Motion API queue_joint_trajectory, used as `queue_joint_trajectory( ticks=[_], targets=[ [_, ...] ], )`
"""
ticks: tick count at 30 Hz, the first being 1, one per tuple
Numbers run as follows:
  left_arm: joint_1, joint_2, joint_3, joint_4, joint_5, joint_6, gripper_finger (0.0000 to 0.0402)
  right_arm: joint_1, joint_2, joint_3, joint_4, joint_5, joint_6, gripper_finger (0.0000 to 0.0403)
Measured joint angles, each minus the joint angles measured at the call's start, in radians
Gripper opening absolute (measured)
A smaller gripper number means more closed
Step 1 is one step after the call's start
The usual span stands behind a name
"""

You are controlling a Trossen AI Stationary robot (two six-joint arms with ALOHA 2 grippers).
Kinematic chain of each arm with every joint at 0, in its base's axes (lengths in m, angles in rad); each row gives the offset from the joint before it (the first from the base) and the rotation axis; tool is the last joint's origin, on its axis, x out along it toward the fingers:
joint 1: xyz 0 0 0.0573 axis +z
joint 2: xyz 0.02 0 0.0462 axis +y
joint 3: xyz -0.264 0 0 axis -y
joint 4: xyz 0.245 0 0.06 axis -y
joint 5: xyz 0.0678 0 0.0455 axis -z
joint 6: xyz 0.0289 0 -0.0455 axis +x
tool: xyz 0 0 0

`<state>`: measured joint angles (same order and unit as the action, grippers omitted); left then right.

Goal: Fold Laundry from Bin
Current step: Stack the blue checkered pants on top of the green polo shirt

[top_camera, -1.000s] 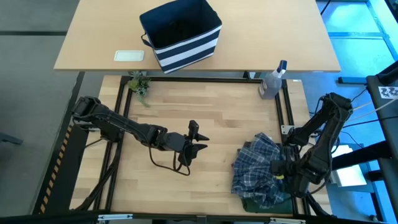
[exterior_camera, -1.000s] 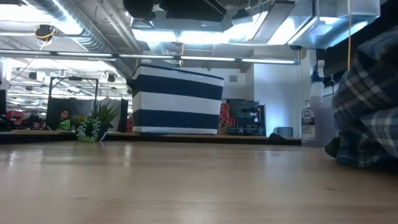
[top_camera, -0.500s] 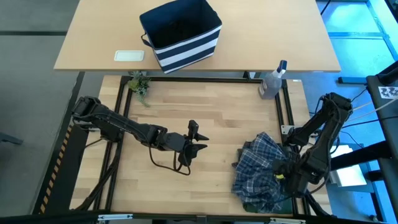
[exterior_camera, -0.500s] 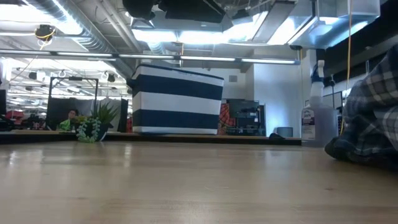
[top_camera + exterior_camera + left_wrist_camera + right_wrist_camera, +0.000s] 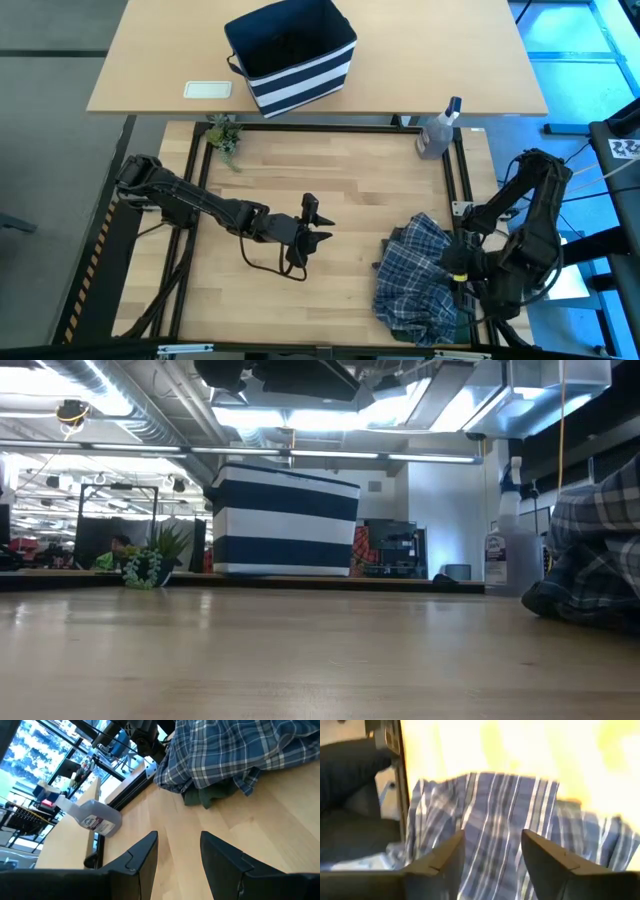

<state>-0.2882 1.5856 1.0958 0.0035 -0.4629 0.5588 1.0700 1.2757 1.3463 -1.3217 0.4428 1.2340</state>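
Observation:
The laundry lies as a crumpled heap at the table's near right. A blue-and-white plaid shirt [image 5: 418, 280] is on top, and a dark olive-green garment [image 5: 207, 797] peeks out from under its edge. My right gripper [image 5: 492, 837] hangs open just above the heap's right side [image 5: 453, 272], pointing down, with nothing between its fingers. My left gripper [image 5: 179, 837] is open above the middle of the table [image 5: 318, 236], pointing toward the heap and well short of it. The bin [image 5: 292, 55], navy with white stripes, stands on the far table.
A clear spray bottle [image 5: 437, 130] stands at the far right corner of the work table. A small green plant [image 5: 225, 135] stands at the far left corner. A white flat object [image 5: 208, 89] lies left of the bin. Bare wood lies between my left gripper and the heap.
My right gripper has let go of the plaid shirt and risen straight up off it, tipping as it went. The part of the shirt that it held up has fallen back onto the heap, which now lies lower in the low view.

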Motion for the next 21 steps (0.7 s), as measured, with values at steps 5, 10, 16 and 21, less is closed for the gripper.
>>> queue_joint_trajectory(
  ticks=[5,10,16,21],
  targets=[
    [0.0,0.0,0.0,-0.021,-0.001,-0.017,0.0142,-0.068,0.022,-0.068,0.151,-0.013,-0.145,0.0129],
    [0.0,0.0,0.0,-0.013,0.006,-0.097,0.0142,-0.127,0.024,-0.233,0.439,-0.181,-0.275,0.0018],
    [0.0,0.0,0.0,-0.023,0.008,-0.134,0.0142,-0.141,0.024,-0.431,0.584,-0.365,-0.173,0.0015],
    [0.0,0.0,0.0,-0.022,0.008,-0.134,0.0142,-0.14,0.024,-0.556,0.615,-0.511,-0.051,0.0008]
  ],
)
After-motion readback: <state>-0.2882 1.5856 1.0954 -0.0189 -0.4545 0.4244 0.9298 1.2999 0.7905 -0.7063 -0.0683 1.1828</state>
